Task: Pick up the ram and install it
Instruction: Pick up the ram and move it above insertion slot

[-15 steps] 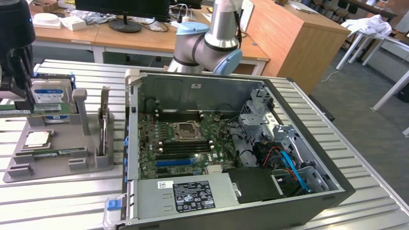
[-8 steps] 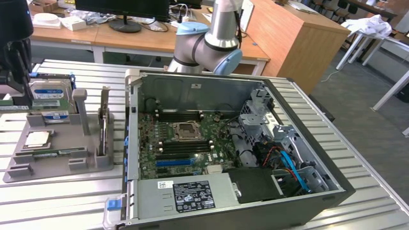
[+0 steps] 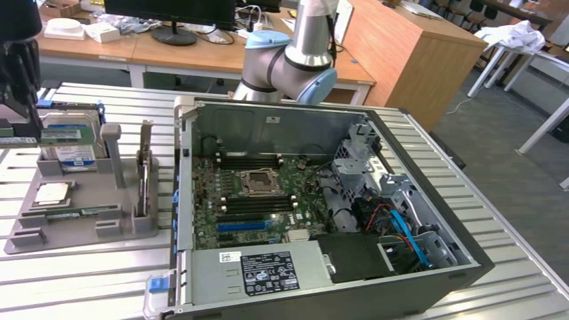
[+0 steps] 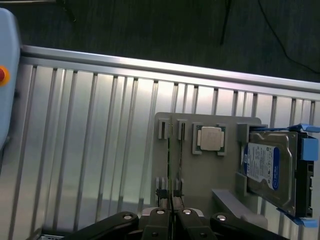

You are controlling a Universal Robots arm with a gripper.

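Gripper (image 4: 171, 218) is narrow, jaws pinched on the ram (image 4: 170, 160), which shows edge-on as a thin line running out from between them. The ram hangs clear above the grey tray (image 4: 200, 170), in no holder and not in the computer. On the tray the processor chip (image 4: 210, 138) sits just beside the ram's line, with the hard drive (image 4: 270, 167) past the chip. In the exterior view the tray is at 9 o'clock of the open computer case (image 3: 266, 120), both on the slatted table (image 3: 80, 287). A second green stick (image 3: 82, 213) lies in the tray at 6 o'clock of the chip, and the expansion card (image 3: 143, 177) stands upright at the tray's 3 o'clock edge. Inside the case the motherboard (image 3: 209, 193) lies flat. Dark memory slots (image 3: 258, 161) run at 12 o'clock of the socket (image 3: 258, 180), with more at its 6 o'clock, and all look empty. My read of the step: pick-up done, carry-over in hand, install not yet started. The next move calls for travel toward 3 o'clock over the case wall with height to spare. The stick's length must line up with a slot, then take a straight, square push. A tilted entry would likely jam or bend it.
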